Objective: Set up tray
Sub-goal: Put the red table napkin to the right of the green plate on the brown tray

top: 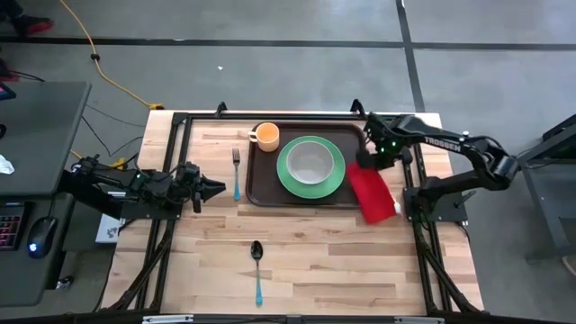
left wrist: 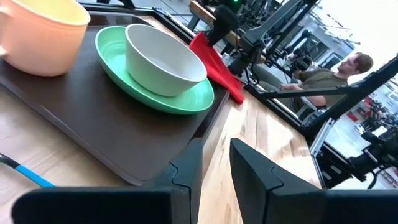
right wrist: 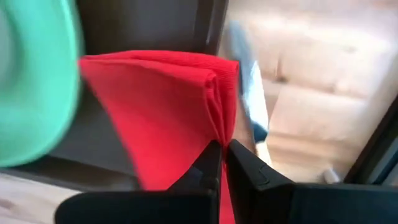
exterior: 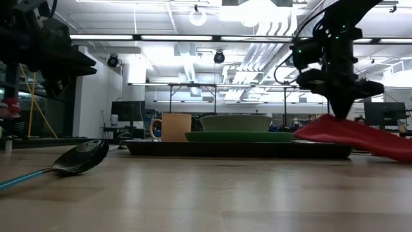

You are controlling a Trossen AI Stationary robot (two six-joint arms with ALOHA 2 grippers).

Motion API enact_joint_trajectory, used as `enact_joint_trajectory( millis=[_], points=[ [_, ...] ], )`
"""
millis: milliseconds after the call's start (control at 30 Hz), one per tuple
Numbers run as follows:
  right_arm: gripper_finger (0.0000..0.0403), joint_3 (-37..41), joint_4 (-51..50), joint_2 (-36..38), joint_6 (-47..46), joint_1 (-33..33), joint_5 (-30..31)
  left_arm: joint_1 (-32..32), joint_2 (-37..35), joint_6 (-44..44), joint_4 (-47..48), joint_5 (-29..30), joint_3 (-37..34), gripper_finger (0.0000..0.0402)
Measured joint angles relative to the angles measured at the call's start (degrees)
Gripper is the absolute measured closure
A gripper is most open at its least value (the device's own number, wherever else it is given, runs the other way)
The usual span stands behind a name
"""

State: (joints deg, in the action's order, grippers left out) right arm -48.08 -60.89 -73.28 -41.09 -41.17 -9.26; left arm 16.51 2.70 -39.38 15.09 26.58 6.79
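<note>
I am seeing the right pincer pinching a red napkin at the tray rim, tray just left of it; left pincer hanging half spread beside a fork

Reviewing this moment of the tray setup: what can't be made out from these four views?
- Whatever lies under the red napkin: a blue-and-white shape beside it in the right wrist view is too blurred to name.
- Inside of the orange cup: the low view shows only its wall; in the high view it is too small.
- Fork tines: too small in the high view; cut off in the left wrist view.
- Spoon handle end: cut off in the low view.
</note>
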Motion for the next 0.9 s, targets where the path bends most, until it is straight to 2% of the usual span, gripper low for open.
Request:
enact_joint_trajectory(
  millis=[333, 733, 900],
  points=[
    [0.0403, -4.9, 0.1, -0.5, 0.1, -6.8, -0.2, 0.0, 0.0, -0.1, -0.3, 1.8, 0.0, 0.0291],
    [0.0403, -4.6, 5.7, -9.5, -3.5, -5.9, -4.7, 0.0, 0.0, -1.2, -0.3, 2.1, 0.0, 0.0291],
    [0.0403, -7.2, 5.8, -11.8, -4.3, -5.9, -4.8, 0.0, 0.0, -1.4, -0.2, 2.1, 0.0, 0.0291]
  ],
)
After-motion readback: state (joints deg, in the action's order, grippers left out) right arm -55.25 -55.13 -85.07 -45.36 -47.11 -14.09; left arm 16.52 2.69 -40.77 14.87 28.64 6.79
